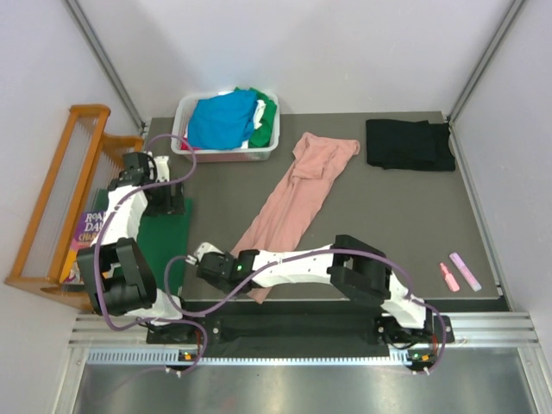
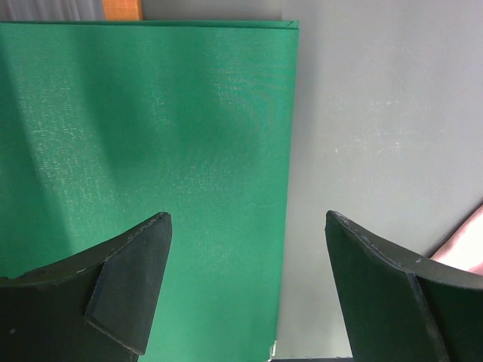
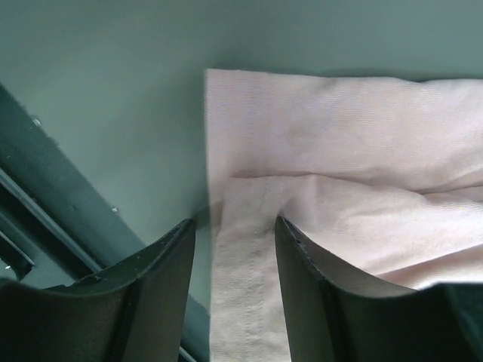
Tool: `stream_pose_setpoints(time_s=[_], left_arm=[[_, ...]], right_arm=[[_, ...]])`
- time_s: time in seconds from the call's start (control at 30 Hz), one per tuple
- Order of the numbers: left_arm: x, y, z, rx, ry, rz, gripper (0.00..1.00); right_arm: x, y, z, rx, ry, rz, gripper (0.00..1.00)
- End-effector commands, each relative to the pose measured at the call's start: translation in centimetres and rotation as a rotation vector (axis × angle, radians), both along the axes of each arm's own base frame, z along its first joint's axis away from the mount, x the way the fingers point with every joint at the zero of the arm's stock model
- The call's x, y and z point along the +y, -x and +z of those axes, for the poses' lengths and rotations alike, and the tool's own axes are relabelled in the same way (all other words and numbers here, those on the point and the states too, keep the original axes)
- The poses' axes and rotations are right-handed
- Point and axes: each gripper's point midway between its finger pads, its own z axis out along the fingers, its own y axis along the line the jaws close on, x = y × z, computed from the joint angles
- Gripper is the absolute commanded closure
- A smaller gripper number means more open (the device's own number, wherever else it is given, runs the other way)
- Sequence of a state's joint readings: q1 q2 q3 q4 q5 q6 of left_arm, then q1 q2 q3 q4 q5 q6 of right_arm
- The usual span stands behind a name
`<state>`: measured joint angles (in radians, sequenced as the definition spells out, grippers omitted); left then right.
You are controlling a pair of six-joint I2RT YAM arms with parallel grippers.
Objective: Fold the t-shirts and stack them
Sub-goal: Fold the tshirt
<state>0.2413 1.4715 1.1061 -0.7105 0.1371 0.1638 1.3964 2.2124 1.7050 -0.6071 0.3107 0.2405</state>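
Left gripper [image 2: 247,226] gapes over board [image 2: 151,136]; right gripper [image 3: 232,226], parted, straddles half-hidden pink t-shirt [image 3: 339,151] hem.

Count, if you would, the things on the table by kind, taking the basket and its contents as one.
Soft cloth t-shirts: 2 (dusty-pink one, black folded one)
Flat dark-green board: 1
White plastic basket of clothes: 1
Small pink marker pens: 2
Wooden rack of books: 1
Total: 7
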Motion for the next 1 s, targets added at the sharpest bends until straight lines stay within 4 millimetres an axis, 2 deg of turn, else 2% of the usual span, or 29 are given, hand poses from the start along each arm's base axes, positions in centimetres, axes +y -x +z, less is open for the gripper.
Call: stream_pose_setpoints(time_s=[0.0,0.13,0.3,0.57,0.63,0.8,0.97], left_arm=[[1.0,-0.9,2.6,-0.092,-0.048,-0.002,0.13],[0.9,-0.9,2.9,-0.094,-0.042,-0.007,0.13],[1.2,-1.0,2.9,-0.094,-0.049,-0.003,0.13],[1.4,-1.1,2.6,-0.089,-0.06,0.0,0.13],[1.5,-1.2,2.4,-0.086,-0.063,0.001,0.13],[1.7,-1.3,2.1,-0.079,-0.064,0.004,0.13],[1.6,-1.6,2.2,-0.082,-0.059,0.004,0.13]], right_arm=[[-5.3,-1.6,-4.9,0.062,0.155,-0.071,0.53],[-6.9,-2.7,-6.1,0.077,0.181,-0.101,0.54],[-7.7,-2.8,-6.8,0.087,0.2,-0.108,0.56],[-8.0,-2.1,-6.7,0.099,0.203,-0.116,0.71],[-7.9,-1.9,-6.3,0.1,0.199,-0.116,0.78],[-7.3,-0.3,-4.6,0.112,0.187,-0.091,0.83],[-5.3,2.4,-0.8,0.12,0.137,-0.031,0.85]])
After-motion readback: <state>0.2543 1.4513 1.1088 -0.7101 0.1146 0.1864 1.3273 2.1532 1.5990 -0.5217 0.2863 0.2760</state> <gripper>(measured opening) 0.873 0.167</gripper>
